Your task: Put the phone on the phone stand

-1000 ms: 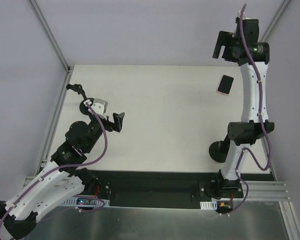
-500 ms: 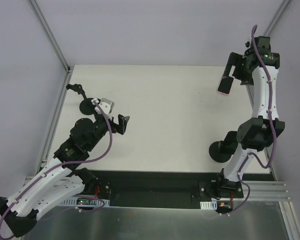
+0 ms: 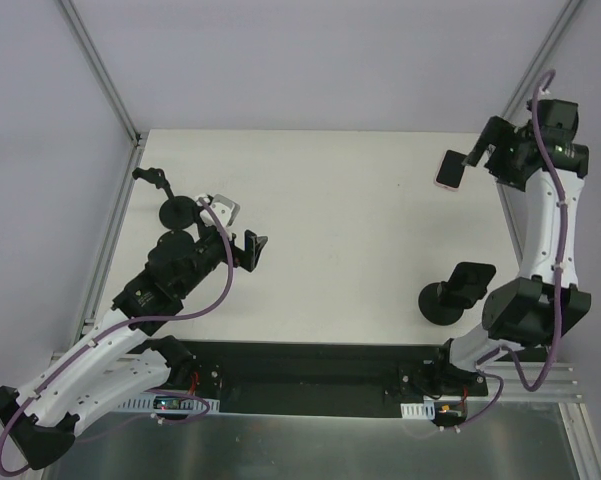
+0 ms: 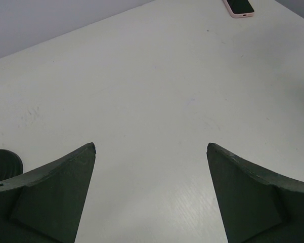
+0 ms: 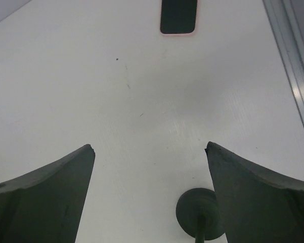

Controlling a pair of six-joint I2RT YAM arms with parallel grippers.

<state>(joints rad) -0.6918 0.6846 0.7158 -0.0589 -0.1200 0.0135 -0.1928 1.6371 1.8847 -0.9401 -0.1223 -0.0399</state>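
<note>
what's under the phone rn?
The phone lies flat on the white table; nothing shows around its edges. Whatever is directly beneath it is hidden by the phone itself.

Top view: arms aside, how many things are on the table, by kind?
Phone, pink case: 1
Black round-based stands: 2 (left stand, right stand)
Total: 3
</note>
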